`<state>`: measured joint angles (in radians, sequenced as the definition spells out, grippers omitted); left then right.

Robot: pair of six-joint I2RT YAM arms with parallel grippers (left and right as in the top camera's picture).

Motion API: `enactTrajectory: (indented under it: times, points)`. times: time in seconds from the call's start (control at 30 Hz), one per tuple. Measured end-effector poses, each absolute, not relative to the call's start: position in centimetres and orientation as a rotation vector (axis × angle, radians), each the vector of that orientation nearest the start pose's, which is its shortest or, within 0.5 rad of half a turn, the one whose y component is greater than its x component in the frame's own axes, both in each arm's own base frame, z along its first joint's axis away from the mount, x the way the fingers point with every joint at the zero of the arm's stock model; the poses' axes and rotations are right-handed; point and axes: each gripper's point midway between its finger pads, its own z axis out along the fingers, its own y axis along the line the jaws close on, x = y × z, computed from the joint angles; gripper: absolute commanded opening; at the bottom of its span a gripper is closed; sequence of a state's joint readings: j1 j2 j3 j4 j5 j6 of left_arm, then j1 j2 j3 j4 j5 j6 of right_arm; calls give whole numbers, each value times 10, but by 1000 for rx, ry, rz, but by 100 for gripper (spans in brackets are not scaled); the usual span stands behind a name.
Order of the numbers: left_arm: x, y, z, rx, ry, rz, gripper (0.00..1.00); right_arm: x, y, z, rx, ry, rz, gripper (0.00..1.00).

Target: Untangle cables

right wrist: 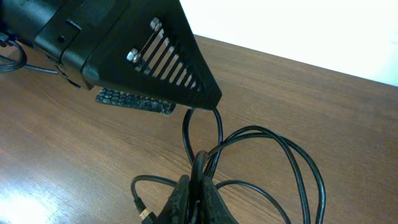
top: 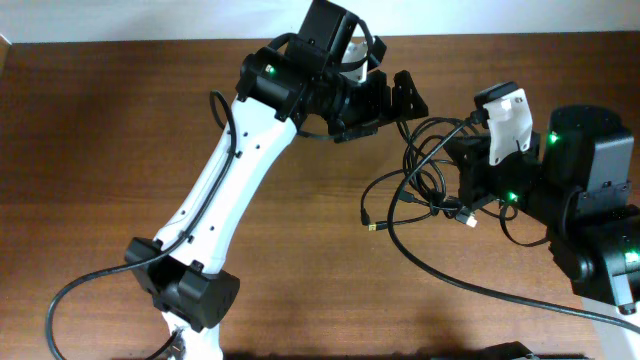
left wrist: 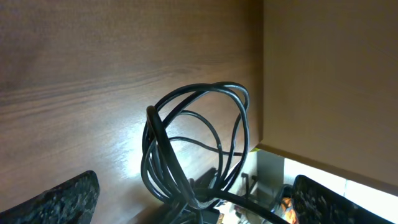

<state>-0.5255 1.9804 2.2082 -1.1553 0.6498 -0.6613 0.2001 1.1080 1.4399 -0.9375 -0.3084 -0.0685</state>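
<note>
Above the table [top: 120, 150], the right gripper [right wrist: 194, 196] is clamping the cables [top: 425, 170], whose loops are reaching into the wide-open left gripper [top: 410, 100] just beside.

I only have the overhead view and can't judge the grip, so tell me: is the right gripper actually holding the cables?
Observer: Yes. The right wrist view shows the right gripper shut on the cables, pinching a few strands.
Operator: Is the left one holding anything?
Observer: No. In the left wrist view the left gripper is open, its fingers wide apart, with the cables ahead of them and unpinched.
</note>
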Motion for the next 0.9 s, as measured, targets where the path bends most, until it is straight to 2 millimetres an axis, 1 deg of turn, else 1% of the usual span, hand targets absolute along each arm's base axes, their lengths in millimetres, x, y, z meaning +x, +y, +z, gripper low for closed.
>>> enactTrajectory:
  times: [0.07, 0.13, 0.17, 0.2, 0.23, 0.27, 0.37, 0.47, 0.53, 0.57, 0.6, 0.63, 0.67, 0.7, 0.73, 0.77, 0.8, 0.83, 0.87, 0.9]
  points:
    - [359, -331, 300, 81, 2721, -1259, 100, 293, 112, 351, -464, 2123, 407, 4]
    - [358, -338, 291, 62, 2752, -1261, 95, 293, 112, 351, -466, 2122, 406, 4]
    - [358, -342, 283, 53, 2776, -1258, 90, 293, 112, 351, -467, 2123, 406, 4]
    - [359, -348, 268, 40, 2814, -1248, 64, 293, 112, 350, -467, 2126, 406, 4]
    - [361, -351, 258, 31, 2840, -1244, 21, 293, 112, 350, -466, 2128, 405, 4]
    - [363, -354, 250, 16, 2857, -1253, 0, 293, 112, 350, -466, 2129, 403, 4]
    - [366, -360, 232, 1, 2898, -1261, 0, 292, 112, 349, -469, 2130, 401, 4]
    - [366, -359, 233, 29, 2893, -1271, 0, 295, 103, 346, -440, 2150, 343, 4]
    - [367, -350, 230, 23, 2912, -1256, 0, 297, 96, 343, -415, 2163, 294, 4]
    - [369, -337, 228, -11, 2933, -1234, 0, 299, 91, 343, -397, 2167, 267, 4]
    - [374, -308, 223, -103, 2975, -1172, 0, 303, 75, 342, -325, 2179, 241, 4]
    - [387, -274, 225, -193, 2967, -1108, 0, 305, 66, 343, -282, 2183, 228, 4]
    - [383, -242, 225, -290, 3012, -1019, 0, 311, 40, 343, -172, 2188, 196, 4]
    - [388, -179, 235, -458, 2990, -908, 0, 314, 17, 343, -83, 2188, 163, 4]
    - [393, -151, 244, -518, 2942, -882, 0, 315, 2, 345, -23, 2179, 152, 4]
    - [391, -113, 257, -611, 2894, -857, 0, 317, -10, 348, 19, 2164, 149, 4]
    - [388, -78, 268, -693, 2843, -828, 0, 318, -28, 351, 74, 2145, 122, 4]
    - [384, -35, 277, -783, 2776, -770, 0, 316, -56, 353, 171, 2131, 68, 4]
    - [376, 8, 282, -894, 2720, -724, 0, 313, -75, 350, 237, 2131, 56, 4]
    - [370, 31, 283, -955, 2694, -696, 0, 314, -84, 347, 271, 2135, 59, 4]
